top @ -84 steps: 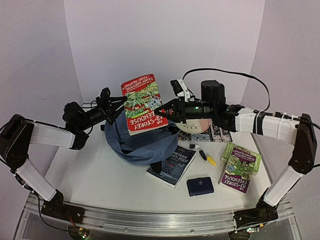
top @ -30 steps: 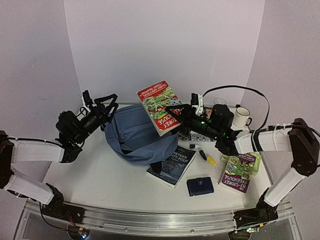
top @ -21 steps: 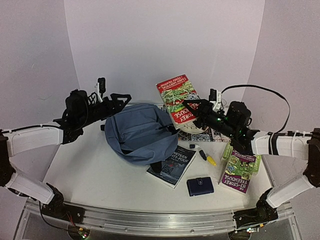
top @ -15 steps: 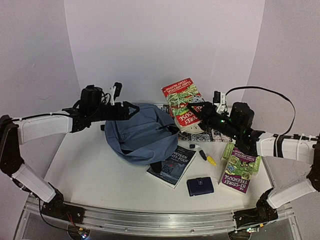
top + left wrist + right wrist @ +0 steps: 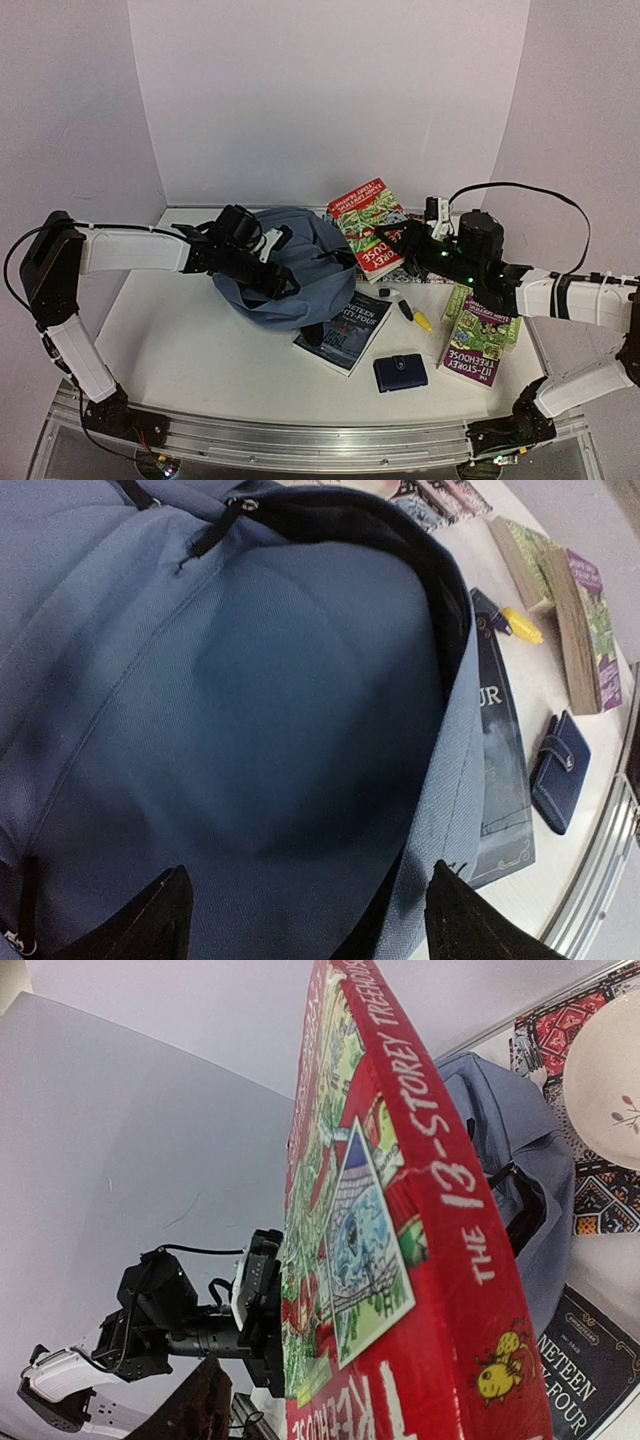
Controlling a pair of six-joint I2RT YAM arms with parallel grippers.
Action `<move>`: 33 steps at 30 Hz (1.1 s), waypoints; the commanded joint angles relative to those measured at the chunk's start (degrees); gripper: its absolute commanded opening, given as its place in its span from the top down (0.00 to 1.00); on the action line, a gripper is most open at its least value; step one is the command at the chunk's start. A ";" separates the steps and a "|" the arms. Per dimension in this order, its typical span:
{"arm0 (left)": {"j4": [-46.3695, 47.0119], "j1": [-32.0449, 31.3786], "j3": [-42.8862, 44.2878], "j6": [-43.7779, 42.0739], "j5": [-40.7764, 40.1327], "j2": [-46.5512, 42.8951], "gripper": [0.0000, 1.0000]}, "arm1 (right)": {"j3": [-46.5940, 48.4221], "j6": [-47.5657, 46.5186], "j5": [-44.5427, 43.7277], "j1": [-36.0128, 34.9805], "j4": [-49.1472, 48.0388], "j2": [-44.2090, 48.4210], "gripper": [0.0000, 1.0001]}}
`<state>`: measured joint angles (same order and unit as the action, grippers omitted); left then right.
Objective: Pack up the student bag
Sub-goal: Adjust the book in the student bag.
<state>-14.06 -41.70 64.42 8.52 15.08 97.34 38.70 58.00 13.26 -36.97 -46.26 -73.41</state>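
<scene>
The table point(image 5: 170, 350) carries the student bag point(image 5: 300, 262) left of centre, slumped on its side with its dark-lined mouth towards the right, where the loose things lie. In under three seconds both arms have traded places around it. The left arm, which stood off to the bag's left, has swung in over the fabric, and its wrist view now looks straight down onto the bag point(image 5: 250, 730) with the left fingers point(image 5: 160, 920) spread wide and holding nothing, just above the cloth near the black-trimmed rim. The right arm has drawn back and come lower: the red book point(image 5: 368, 225), which was raised over the bag, now hangs tilted just right of the mouth, clamped by its right-hand edge in the right fingers point(image 5: 405, 240). This looks like a reset rather than a finish, since the book is not inside and the mouth sags nearly flat; the left fingers probably need to pinch the rim and lift it so the book can slide in. Unpacked on the table are the dark book point(image 5: 345, 325), touching the bag's near edge, the purple book point(image 5: 480, 335) further right, the navy wallet point(image 5: 400, 373) nearest the arms, and a small yellow marker point(image 5: 422, 322) between the two books
</scene>
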 commanded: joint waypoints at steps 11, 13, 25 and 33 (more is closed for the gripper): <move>-4.05 -11.59 0.41 -0.57 -16.79 3.54 0.16 | 0.82 -1.57 1.07 0.03 -4.76 0.54 1.00; -4.00 -13.92 -0.52 1.89 -19.51 3.81 0.16 | 0.70 -1.58 1.04 0.04 -4.72 0.38 1.00; -3.99 -20.01 -10.60 24.36 -30.11 -6.18 0.24 | 2.36 -2.78 3.05 0.04 -4.64 -1.72 1.00; -3.94 -20.38 -7.74 17.86 -28.73 -16.61 0.17 | 7.19 -5.05 6.08 0.03 3.99 -4.87 1.00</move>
<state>-18.23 -62.27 53.13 29.32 -13.10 86.50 40.42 55.76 16.41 -36.97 -42.09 -77.55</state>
